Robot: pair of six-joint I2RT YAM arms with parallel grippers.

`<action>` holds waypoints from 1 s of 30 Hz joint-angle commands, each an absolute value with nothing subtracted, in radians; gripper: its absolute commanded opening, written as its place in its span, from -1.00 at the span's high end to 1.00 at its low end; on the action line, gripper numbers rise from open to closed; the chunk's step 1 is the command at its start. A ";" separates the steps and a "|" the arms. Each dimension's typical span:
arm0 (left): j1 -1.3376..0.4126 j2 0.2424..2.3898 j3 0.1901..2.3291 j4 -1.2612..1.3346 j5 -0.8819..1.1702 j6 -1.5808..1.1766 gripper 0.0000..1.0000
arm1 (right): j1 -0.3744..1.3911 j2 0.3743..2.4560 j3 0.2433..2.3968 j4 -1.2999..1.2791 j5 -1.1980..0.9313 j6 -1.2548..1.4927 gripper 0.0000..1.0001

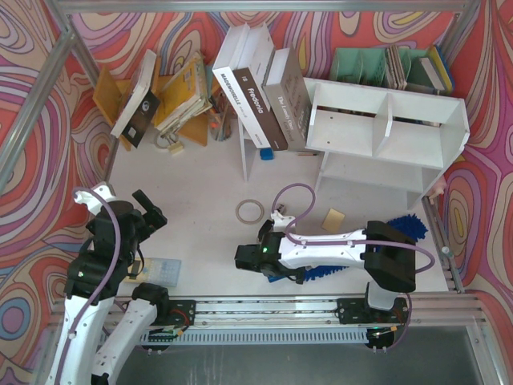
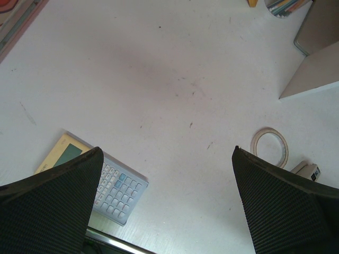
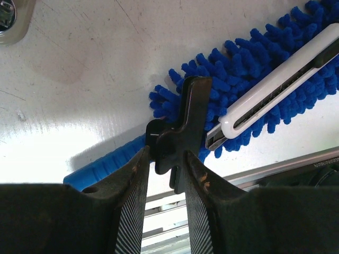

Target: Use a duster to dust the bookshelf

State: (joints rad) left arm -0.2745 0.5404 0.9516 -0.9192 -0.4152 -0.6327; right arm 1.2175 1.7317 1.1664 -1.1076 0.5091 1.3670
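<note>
duster (image 3: 249,58): lies flat on the table along the near edge, under the right forearm. Long axis runs slightly diagonal. Blue handle end sits toward table centre; the fluffy head trails to the robot's right, its tip poking out near the foot of the bookshelf (image 1: 353,96).

right gripper (image 3: 164,156): sits right at the handle/head junction. Jaws are narrowed to a slim gap and not yet closed on a black cross-shaped fitting there. It reads as the duster's own part, though I can't confirm that. So the grip is still to be made, at the handle end, with the whole head hanging off to the right of the claw.

Key geometry: the shelf is on the far right, beyond the claw. The head already points roughly that way, so my read is grip, lift, then swing the head up and away toward the compartments.

Watch item: white utility knife (image 3: 270,90) lies on top of the fluffy head, along its length. It will likely ride up or slide off on lift.

left gripper (image 2: 167,151): jaws wide apart, nothing held, hovering over bare table with calculator (image 2: 106,182) below and tape ring (image 2: 270,145) to its right. It's well apart from the duster; the right arm is the one on it.
</note>
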 commanded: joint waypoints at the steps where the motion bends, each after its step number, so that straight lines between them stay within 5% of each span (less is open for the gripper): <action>1: -0.277 0.538 0.938 -0.933 -0.415 -0.641 -0.97 | 1.222 1.751 1.196 -1.160 0.553 1.403 0.29; 16: -0.277 0.538 0.938 -0.933 -0.417 -0.641 -0.96 | 1.222 1.763 1.192 -1.180 0.565 1.422 0.39; 30: -0.276 0.540 0.939 -0.934 -0.419 -0.642 -0.97 | 1.222 1.745 1.208 -1.228 0.579 1.447 0.68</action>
